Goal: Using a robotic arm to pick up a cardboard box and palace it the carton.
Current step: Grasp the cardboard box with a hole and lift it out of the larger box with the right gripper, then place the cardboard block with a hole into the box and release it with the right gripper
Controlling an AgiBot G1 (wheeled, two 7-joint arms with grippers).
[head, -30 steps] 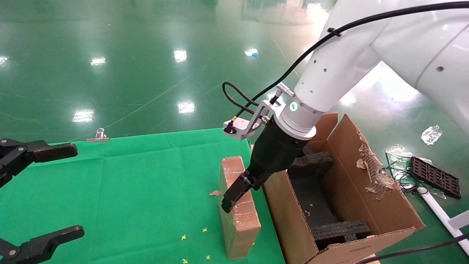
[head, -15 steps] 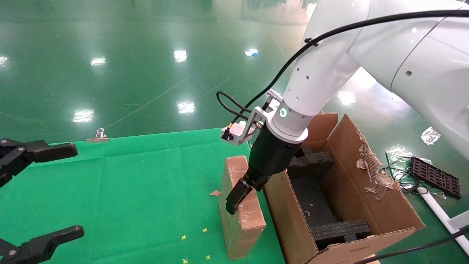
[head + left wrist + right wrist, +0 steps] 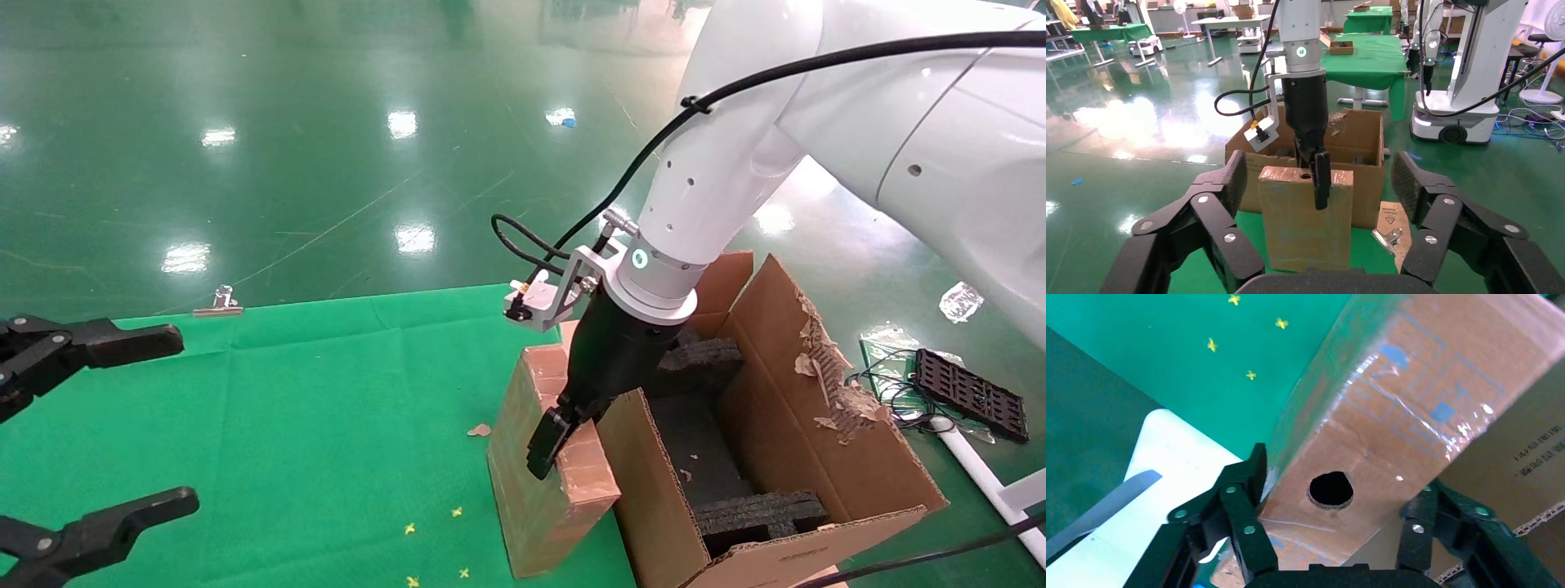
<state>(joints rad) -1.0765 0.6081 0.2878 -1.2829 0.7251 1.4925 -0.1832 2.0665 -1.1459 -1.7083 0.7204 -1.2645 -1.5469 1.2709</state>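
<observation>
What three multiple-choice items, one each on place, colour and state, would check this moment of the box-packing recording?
1. Where is the cardboard box?
A. inside the carton
B. beside the carton, on its left
C. on the floor

2. What colour is the foam inside the carton?
A. white
B. blue
C. black

3. What is the right pincer doing?
A. clamping the cardboard box
B. hanging open above the carton
C. holding the foam

Answers: 1 B, the box stands tilted on the green cloth by the carton's wall. 2 C, dark blocks line the inside. 3 A, its fingers flank the box's face with the hole. The left pincer is open, at the cloth's left.
</observation>
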